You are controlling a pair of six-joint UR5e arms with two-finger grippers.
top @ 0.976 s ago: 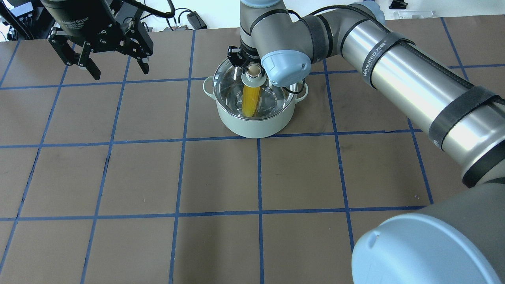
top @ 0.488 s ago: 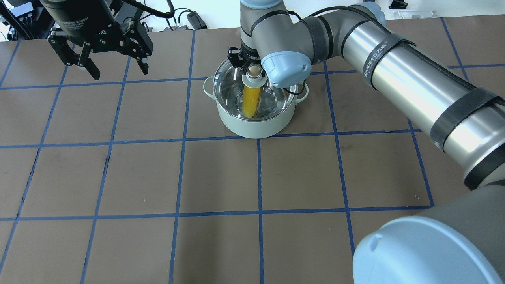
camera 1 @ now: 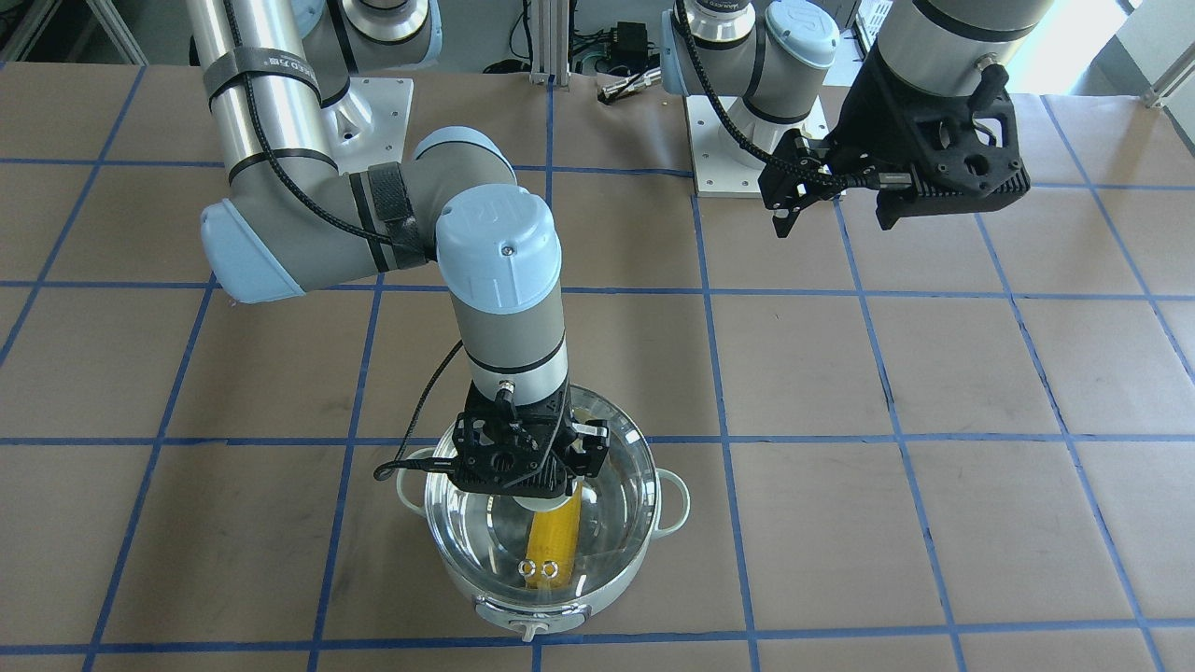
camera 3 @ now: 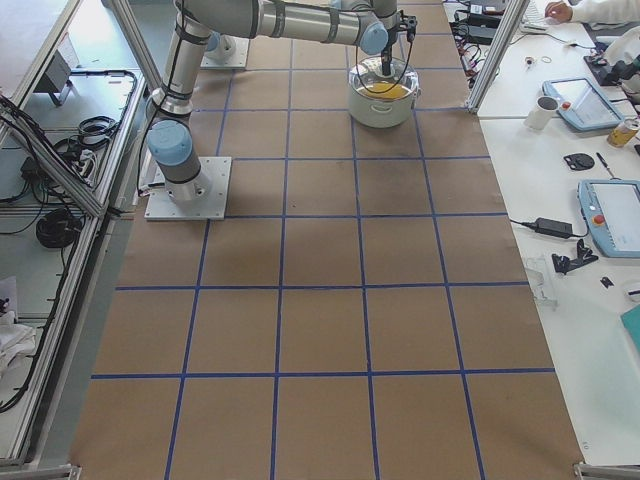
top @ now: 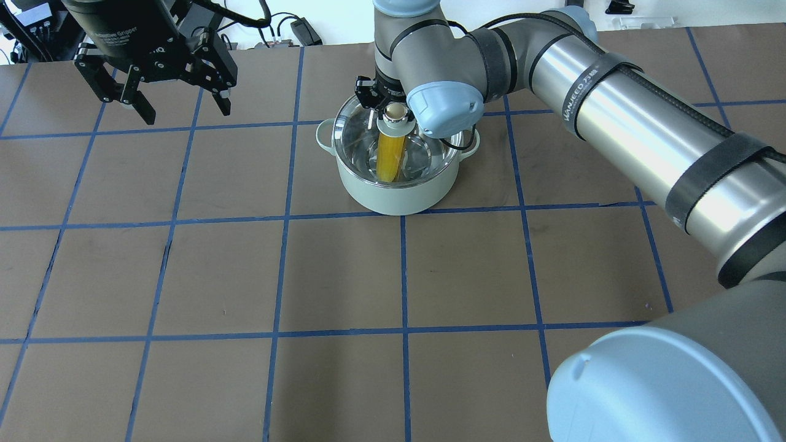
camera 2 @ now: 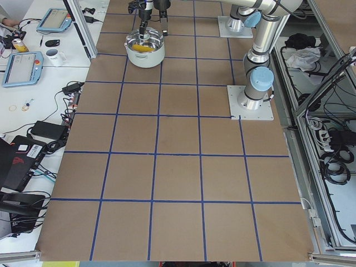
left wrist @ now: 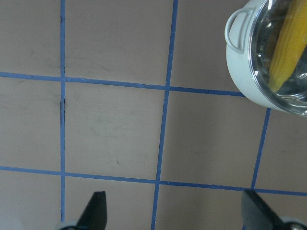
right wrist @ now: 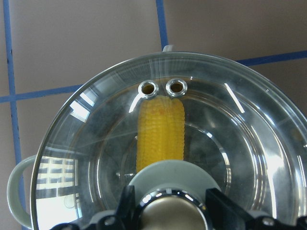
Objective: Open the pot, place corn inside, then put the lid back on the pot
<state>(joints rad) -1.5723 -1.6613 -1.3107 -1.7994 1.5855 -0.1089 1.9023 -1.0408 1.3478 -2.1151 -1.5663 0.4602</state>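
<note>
The mint-green pot point(top: 399, 193) stands at the table's far middle. The yellow corn point(top: 391, 156) lies inside it and shows through the clear glass lid point(top: 353, 129). My right gripper point(top: 393, 104) reaches down from above and is part open around the lid's beige knob point(top: 396, 111), letting go of the lid, which rests on the pot's rim. In the right wrist view the fingers point(right wrist: 127, 203) stand on either side of the knob, with the corn point(right wrist: 160, 139) under the glass point(right wrist: 249, 143). My left gripper point(top: 184, 113) is open and empty, hovering at the far left, apart from the pot.
The table point(top: 344, 276) is brown paper with a blue tape grid. The left wrist view shows the pot point(left wrist: 240, 72) at its upper right. Cables and gear point(top: 295, 27) lie beyond the far edge. The right arm point(top: 614, 123) spans the table's right side.
The right gripper and the lid have not moved. The left gripper has stayed in place.
</note>
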